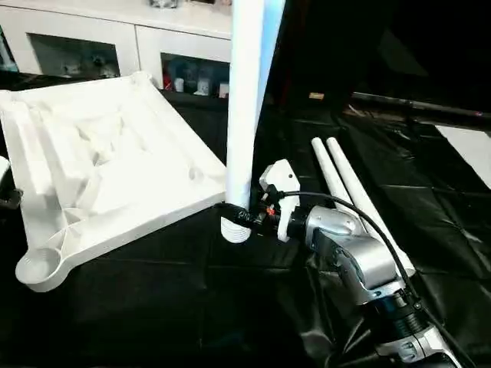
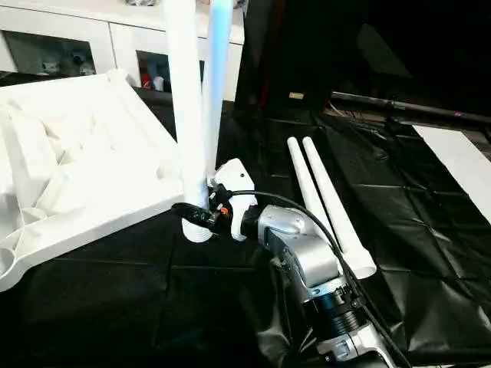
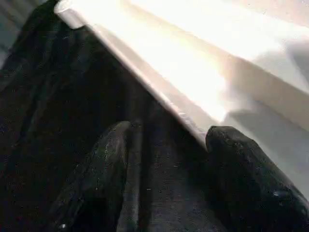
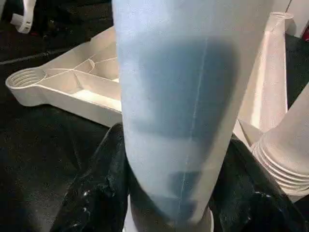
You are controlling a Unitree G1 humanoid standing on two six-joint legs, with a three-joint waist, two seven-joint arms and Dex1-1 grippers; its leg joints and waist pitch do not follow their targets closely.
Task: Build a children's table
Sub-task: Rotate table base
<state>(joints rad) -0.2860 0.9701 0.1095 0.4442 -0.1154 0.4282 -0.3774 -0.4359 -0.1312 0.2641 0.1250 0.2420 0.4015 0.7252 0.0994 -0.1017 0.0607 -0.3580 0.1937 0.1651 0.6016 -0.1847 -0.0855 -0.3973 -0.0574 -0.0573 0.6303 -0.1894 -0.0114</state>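
The children's table lies in parts. Its white tabletop (image 1: 153, 176) rests upside down on the left, ribs up, with a round corner socket (image 1: 34, 268) nearest me. My right gripper (image 1: 239, 216) is shut on an upright white leg (image 1: 247, 115), just above its threaded lower end (image 1: 236, 228). That end hangs above the black cloth beside the tabletop's near right corner. A second upright tube (image 2: 217, 77) shows right behind it. My left gripper (image 3: 169, 135) is open, low over the cloth, one finger (image 3: 241, 169) against the tabletop's rim (image 3: 145, 72).
Two more white legs (image 1: 349, 192) lie side by side on the black cloth to the right of my right arm. A white glass-door cabinet (image 1: 115, 46) stands behind the tabletop. A pale strip (image 1: 472, 149) shows at the far right edge.
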